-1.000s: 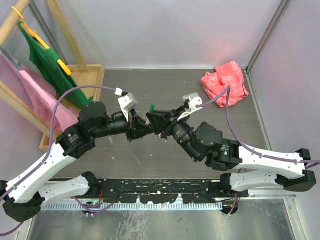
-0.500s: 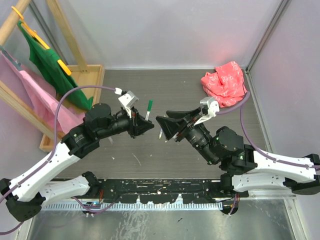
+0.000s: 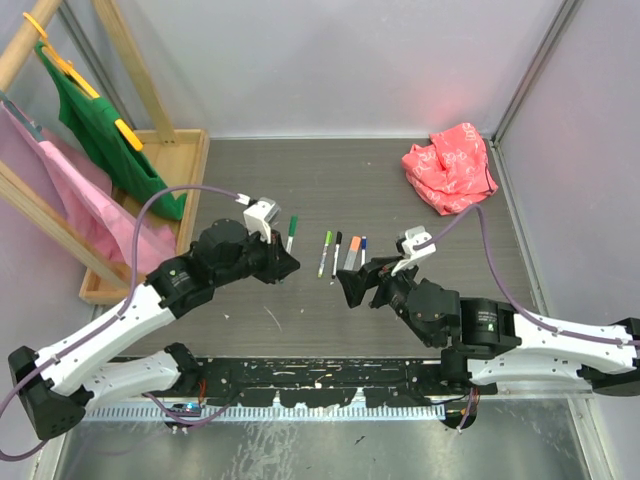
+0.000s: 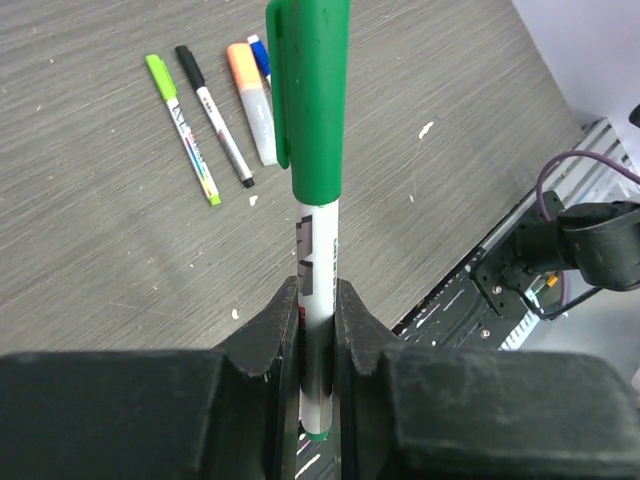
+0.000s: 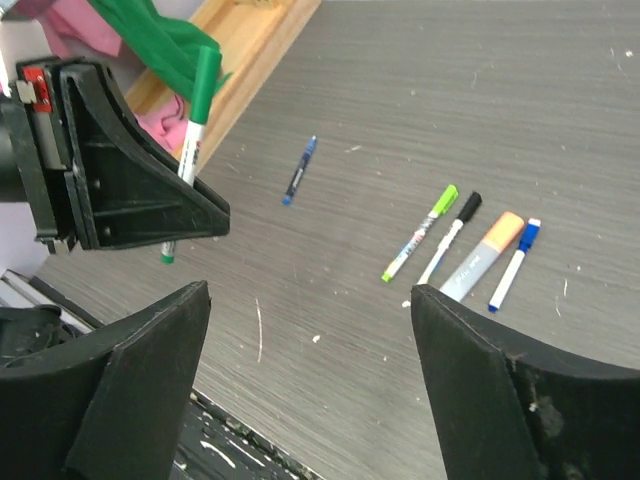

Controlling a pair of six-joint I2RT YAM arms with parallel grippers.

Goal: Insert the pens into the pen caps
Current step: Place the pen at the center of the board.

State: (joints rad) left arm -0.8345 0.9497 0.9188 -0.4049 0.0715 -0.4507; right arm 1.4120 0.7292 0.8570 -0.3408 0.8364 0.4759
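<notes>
From where I stood, the left gripper (image 4: 318,322) had its jaws pinching the lower barrel of a slim white marker pen (image 4: 316,245). The pen stood upright, with a green plastic cap (image 4: 310,90) seated on its upper end. Seen from overhead, the pen hung above the dark grey wood-grain table (image 3: 250,170) at about ten o'clock from the table's middle.

The right gripper (image 5: 310,300) hovered at about five o'clock from the middle, its black jaws spread wide with nothing between them.

Four more pens lay side by side near the middle, close together. They were a lime-capped white pen (image 5: 420,232), a black-capped white pen (image 5: 452,236), a stubby grey highlighter with an orange end (image 5: 480,258) and a small blue-capped white pen (image 5: 515,262). All four looked capped. A slim dark-blue stick (image 5: 300,169) lay apart from the row, toward the left gripper. I could not tell whether it was a pen or a loose part.

A crumpled red cloth (image 3: 452,165) sat at two o'clock and a wooden rack (image 3: 150,150) hung with green and pink fabric stood at ten.

To my eye the green pen's capping looked finished. The next move would be for the left arm to lower it flat beside the row and release it, without rolling the others. The dark-blue piece would want checking after that.
</notes>
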